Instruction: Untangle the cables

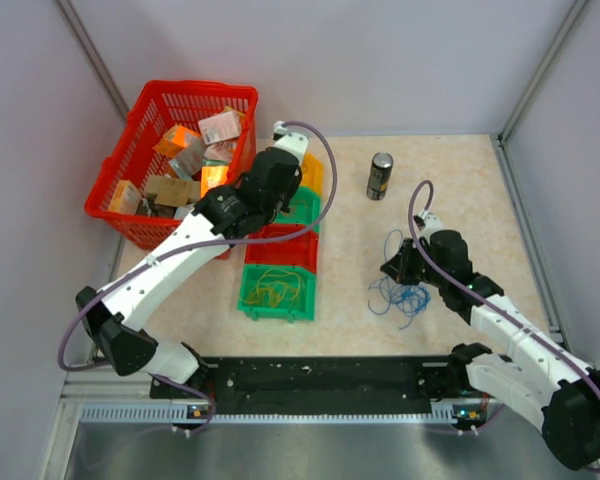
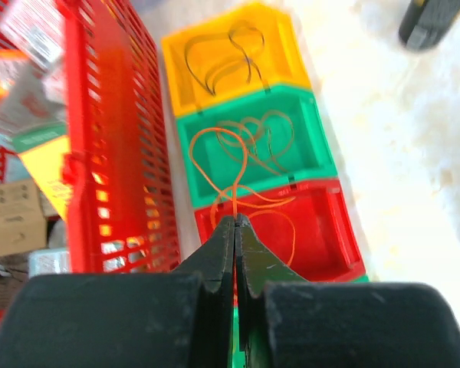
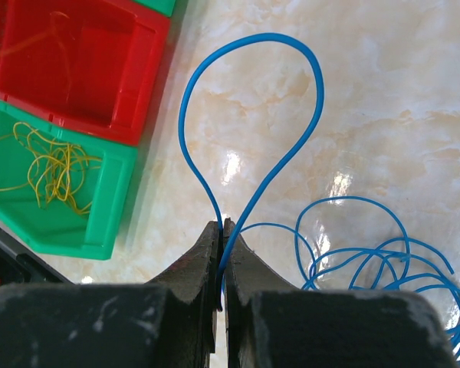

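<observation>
Top external view: the counter (image 1: pixel 460 180) carries a red basket (image 1: pixel 140 150) at far left, a row of bins (image 1: pixel 277 312) beside it, and the blue tangle (image 1: pixel 402 295) well to the right. The right arm is much the nearer to that tangle (the left reaches over the bins). The right pincer (image 3: pixel 223 227) is clamped on a blue cable (image 3: pixel 249 115), its loop standing away from the tips and the pile just beside them. The left pincer (image 2: pixel 235 224) is closed on an orange cable (image 2: pixel 241 165) that hangs in a loose loop above the bins.
</observation>
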